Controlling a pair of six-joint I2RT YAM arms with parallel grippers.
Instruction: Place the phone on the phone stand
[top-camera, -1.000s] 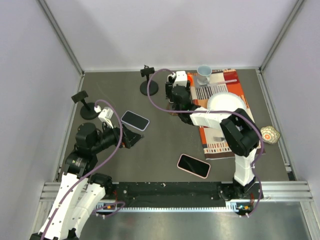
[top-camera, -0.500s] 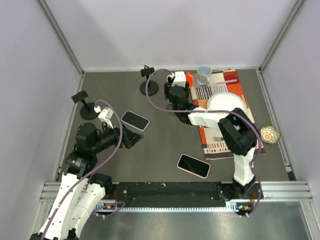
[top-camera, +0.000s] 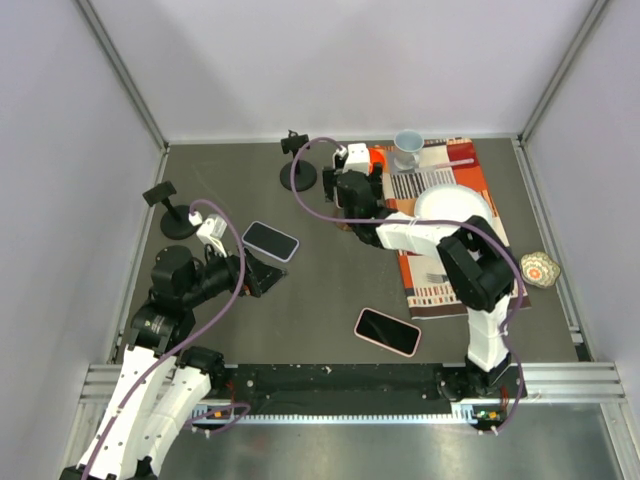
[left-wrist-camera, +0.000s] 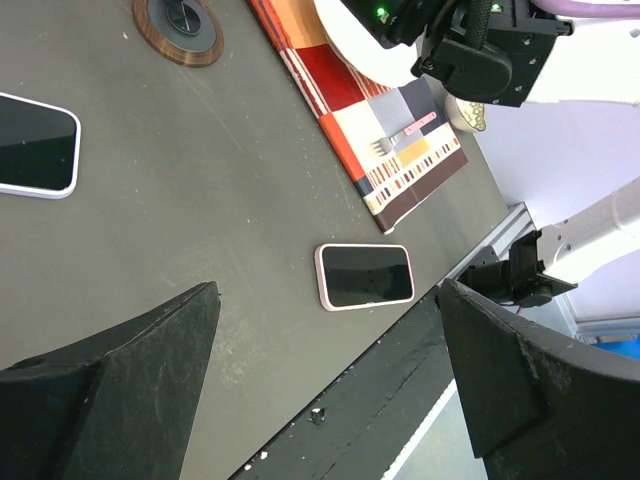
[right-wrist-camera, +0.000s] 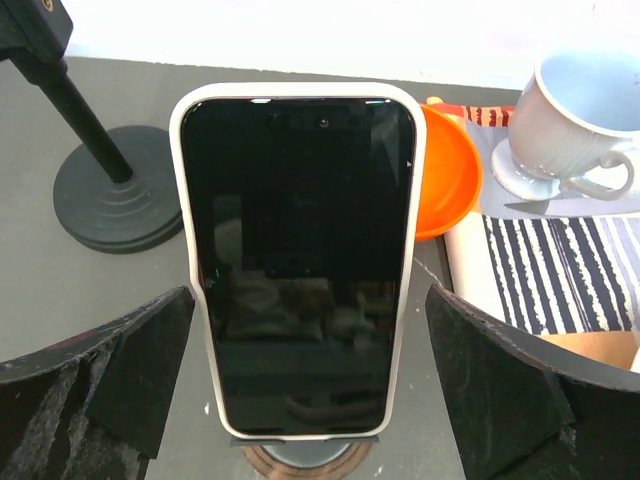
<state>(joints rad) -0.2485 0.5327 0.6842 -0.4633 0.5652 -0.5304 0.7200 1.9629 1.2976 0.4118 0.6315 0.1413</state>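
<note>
A phone in a white case stands upright on a phone stand with a round wooden base, its dark screen facing the right wrist camera. My right gripper is open; its fingers sit either side of the phone with gaps, not touching it. In the top view this gripper hides the phone and stand. My left gripper is open and empty, hovering well above the table at the left. In the left wrist view the stand's wooden base shows at the top.
A pink-cased phone lies near the front edge, and a pale-cased phone lies by my left gripper. Two black clamp stands stand at the back left. A striped placemat holds a white plate and cup, with an orange bowl at its left edge.
My right gripper has shifted slightly to the left at the stand, and its cable has moved with it. The left arm and the phones on the table have not moved.
</note>
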